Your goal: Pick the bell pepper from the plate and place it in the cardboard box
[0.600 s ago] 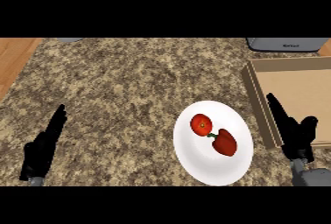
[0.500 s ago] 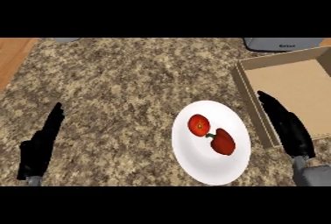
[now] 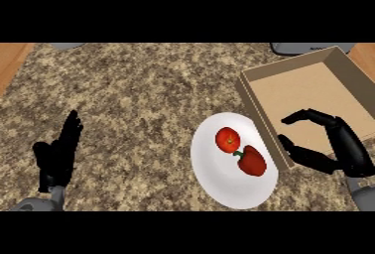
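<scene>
A red bell pepper (image 3: 251, 161) with a green stem lies on a white plate (image 3: 219, 183) at the lower middle of the counter. A round red tomato (image 3: 227, 139) sits beside it on the same plate, further from me. My right hand (image 3: 338, 149) hovers just right of the plate, over the near left corner of the open cardboard box (image 3: 315, 84); its fingers and thumb are spread in a wide C and hold nothing. My left hand (image 3: 57, 158) rests open at the lower left, fingers up.
The speckled stone counter (image 3: 132, 94) spreads to the left and back. A grey appliance (image 3: 304, 47) sits at the back edge behind the box. Wood shows at the far left corner (image 3: 11, 59).
The box has slid left toward the plate and is now turned at an angle. My right hand has moved left toward the plate and bent its straight fingers into an open C. The left hand moved a little forward and turned.
</scene>
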{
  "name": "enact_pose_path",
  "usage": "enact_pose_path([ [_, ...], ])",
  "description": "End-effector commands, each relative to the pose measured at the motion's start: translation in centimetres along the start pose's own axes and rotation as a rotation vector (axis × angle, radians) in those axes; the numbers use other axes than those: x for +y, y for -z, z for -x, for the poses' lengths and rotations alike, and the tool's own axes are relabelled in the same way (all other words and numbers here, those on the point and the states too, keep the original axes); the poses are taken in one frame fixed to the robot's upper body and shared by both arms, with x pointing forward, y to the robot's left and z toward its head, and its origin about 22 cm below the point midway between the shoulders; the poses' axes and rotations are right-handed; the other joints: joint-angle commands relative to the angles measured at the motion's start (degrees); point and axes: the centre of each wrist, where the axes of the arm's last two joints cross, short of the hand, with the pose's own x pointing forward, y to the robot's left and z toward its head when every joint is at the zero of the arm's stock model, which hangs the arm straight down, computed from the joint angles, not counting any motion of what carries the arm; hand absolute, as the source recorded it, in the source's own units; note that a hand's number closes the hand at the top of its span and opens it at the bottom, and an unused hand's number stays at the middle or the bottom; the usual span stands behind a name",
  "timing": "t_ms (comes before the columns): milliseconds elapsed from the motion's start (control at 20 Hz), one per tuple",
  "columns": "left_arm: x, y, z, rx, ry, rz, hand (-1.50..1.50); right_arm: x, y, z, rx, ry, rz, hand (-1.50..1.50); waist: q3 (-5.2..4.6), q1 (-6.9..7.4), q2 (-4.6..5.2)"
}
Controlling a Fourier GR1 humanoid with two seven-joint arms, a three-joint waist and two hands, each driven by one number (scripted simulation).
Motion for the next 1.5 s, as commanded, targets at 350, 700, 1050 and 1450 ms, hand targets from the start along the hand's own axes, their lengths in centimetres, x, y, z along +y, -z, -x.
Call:
enact_pose_path([
  [350,-2.1,0.5,0.6,0.016,-0.028,-0.010,0.00,-3.6,-2.8,-3.5,-0.015,-0.365,-0.112,-1.50,0.08,-0.16,0.21],
  [700,-1.3,0.5,1.2,0.020,-0.023,0.004,0.00,-5.1,-1.7,-10.5,0.115,-0.435,-0.264,-1.50,0.05,0.17,0.23],
  [1050,-1.0,0.1,1.3,0.014,-0.022,0.020,0.00,-2.2,0.5,-12.9,0.203,-0.529,-0.377,-1.50,0.13,1.20,0.39],
  [1450,-1.6,2.0,1.1,0.011,-0.025,0.021,0.00,3.5,0.5,-13.8,0.337,-0.648,-0.489,-1.50,0.12,0.94,0.47],
])
